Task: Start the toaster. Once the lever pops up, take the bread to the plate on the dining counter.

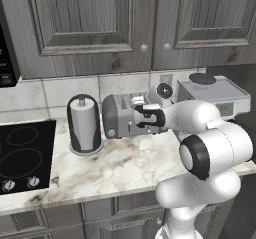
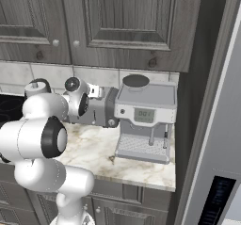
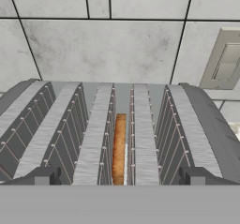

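The grey toaster (image 1: pixel 119 115) stands on the marble worktop against the tiled wall, between the paper-towel holder and the coffee machine. My gripper (image 1: pixel 139 117) hovers at the toaster's front right, just above its top. In the hand view I look along the toaster's (image 3: pixel 93 124) top slots toward the wall. The bread (image 3: pixel 119 145) sits upright, deep in a middle slot. My gripper (image 3: pixel 119 177) is open, its dark fingertips (image 3: pixel 44 176) wide apart on either side of that slot, with nothing held. The plate and dining counter are out of view.
A dark paper-towel holder (image 1: pixel 84 124) stands left of the toaster. A silver coffee machine (image 2: pixel 146 118) stands to its right. A black cooktop (image 1: pixel 22 155) lies at the far left. Wall cabinets (image 1: pixel 100 23) hang overhead, and a wall switch (image 3: pixel 224 61) is behind the toaster.
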### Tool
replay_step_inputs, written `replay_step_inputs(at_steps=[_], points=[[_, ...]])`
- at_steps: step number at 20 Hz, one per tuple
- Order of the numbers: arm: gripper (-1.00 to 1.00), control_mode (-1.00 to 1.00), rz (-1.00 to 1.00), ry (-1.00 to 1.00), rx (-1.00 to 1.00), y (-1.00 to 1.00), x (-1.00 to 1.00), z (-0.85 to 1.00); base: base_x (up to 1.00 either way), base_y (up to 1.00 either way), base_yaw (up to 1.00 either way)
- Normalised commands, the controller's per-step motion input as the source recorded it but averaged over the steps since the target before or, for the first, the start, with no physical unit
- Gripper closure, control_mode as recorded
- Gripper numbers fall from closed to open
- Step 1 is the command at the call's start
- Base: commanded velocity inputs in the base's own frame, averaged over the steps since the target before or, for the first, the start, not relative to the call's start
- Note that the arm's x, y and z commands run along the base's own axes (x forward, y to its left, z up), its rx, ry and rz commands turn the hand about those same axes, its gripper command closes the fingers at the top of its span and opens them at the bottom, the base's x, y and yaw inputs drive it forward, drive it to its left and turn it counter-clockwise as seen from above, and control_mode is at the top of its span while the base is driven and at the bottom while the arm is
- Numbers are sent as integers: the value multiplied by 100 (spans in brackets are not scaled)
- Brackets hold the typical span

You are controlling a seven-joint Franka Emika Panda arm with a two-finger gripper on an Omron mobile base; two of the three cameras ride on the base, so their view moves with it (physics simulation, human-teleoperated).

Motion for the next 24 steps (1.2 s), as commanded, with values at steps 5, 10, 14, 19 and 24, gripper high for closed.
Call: replay_step_inputs(at_steps=[5, 10, 14, 19, 24], points=[[-100, -100, 0, 0, 0, 0, 0, 0, 0, 0, 0], [-100, -100, 0, 0, 0, 0, 0, 0, 0, 0, 0], [-100, -100, 0, 0, 0, 0, 0, 0, 0, 0, 0], [-100, -100, 0, 0, 0, 0, 0, 0, 0, 0, 0], [-100, -100, 0, 0, 0, 0, 0, 0, 0, 0, 0]])
